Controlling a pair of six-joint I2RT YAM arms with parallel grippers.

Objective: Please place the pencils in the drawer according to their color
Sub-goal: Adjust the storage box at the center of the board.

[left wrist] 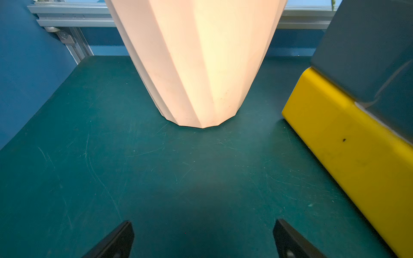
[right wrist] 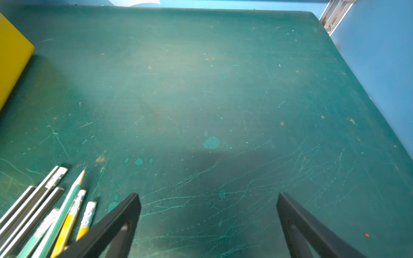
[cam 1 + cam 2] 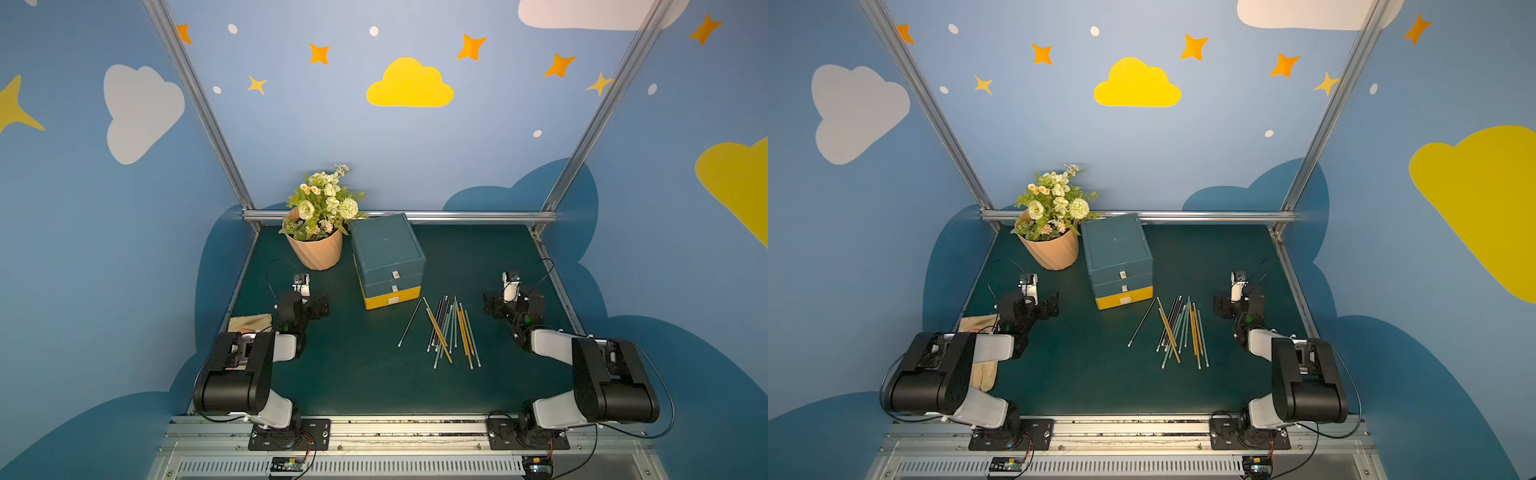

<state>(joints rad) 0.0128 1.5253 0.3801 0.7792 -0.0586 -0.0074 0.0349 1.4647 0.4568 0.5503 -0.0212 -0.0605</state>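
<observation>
Pencils point(image 3: 437, 330) in loose heap on green mat point(image 3: 353, 374), just in front of shut 3-drawer box point(image 3: 388, 253). L gripper point(image 1: 203, 221) & R gripper point(image 2: 208, 194) both spread wide, nothing held. R just beside heap's far ends, L facing peach pot point(image 1: 201, 67).

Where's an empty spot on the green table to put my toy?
Bare: the near strip of the mat between the two arm bases, nearer than the pencils. Also free: the far corner between the drawer box and the right rail, ahead of the right pincer. Crowded: pencils fanned before the box, and the flower pot beside it.
</observation>
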